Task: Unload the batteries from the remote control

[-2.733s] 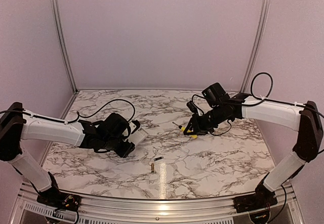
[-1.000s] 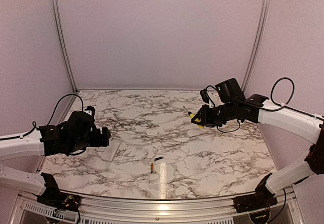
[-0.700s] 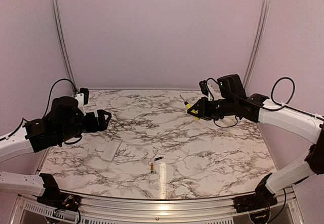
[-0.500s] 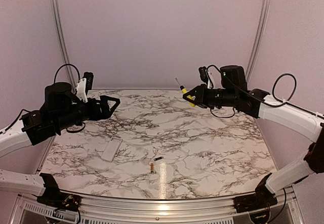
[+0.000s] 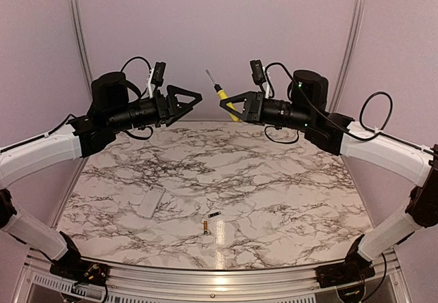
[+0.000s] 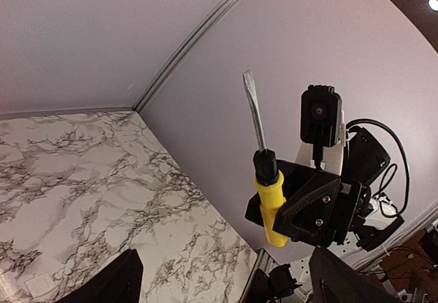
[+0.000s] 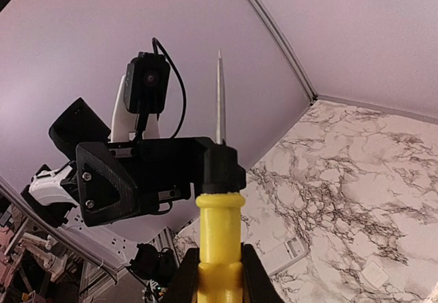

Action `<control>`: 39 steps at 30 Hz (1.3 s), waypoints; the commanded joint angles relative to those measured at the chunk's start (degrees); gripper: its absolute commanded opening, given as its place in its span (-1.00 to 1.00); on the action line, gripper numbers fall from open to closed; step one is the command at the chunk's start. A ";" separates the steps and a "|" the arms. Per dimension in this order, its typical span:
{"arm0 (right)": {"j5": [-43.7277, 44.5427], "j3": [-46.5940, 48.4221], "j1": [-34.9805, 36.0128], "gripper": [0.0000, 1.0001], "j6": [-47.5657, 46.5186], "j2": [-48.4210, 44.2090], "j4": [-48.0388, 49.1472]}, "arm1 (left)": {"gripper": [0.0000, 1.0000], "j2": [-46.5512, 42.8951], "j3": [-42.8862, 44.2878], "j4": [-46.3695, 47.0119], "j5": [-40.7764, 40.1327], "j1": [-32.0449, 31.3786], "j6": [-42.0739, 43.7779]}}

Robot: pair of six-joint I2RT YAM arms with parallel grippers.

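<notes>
While the slim white plastic remote control [image 5: 150, 202] lies flat on the marble table [image 5: 308, 200] with the tiny gold battery [image 5: 205, 228] and tiny dark battery [image 5: 214, 215] out near it, I think the wide-open, empty left claw [image 5: 191, 106] must not bump the yellow-handled screwdriver [image 5: 224, 98] pinched in the right claw [image 5: 237, 106].

Opposed wrist views share the screwdriver [image 6: 263, 169]; top overlooks

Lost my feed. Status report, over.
Left gripper open, empty, raised. Right gripper shut on screwdriver. Remote control on table; gold battery, dark battery loose nearby. Nothing obstructing.
</notes>
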 commanded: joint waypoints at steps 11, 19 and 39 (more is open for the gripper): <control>-6.01 4.52 2.72 -1.00 -0.54 2.37 6.92 | 0.33 9.82 10.27 13.52 8.54 0.48 -10.74; -7.80 5.29 3.18 -1.00 -0.54 3.63 6.91 | -0.47 10.86 11.27 13.51 6.60 0.48 -11.18; 0.15 10.81 3.05 0.55 -3.90 5.67 -4.35 | -1.00 9.80 9.93 10.26 7.60 0.94 -9.53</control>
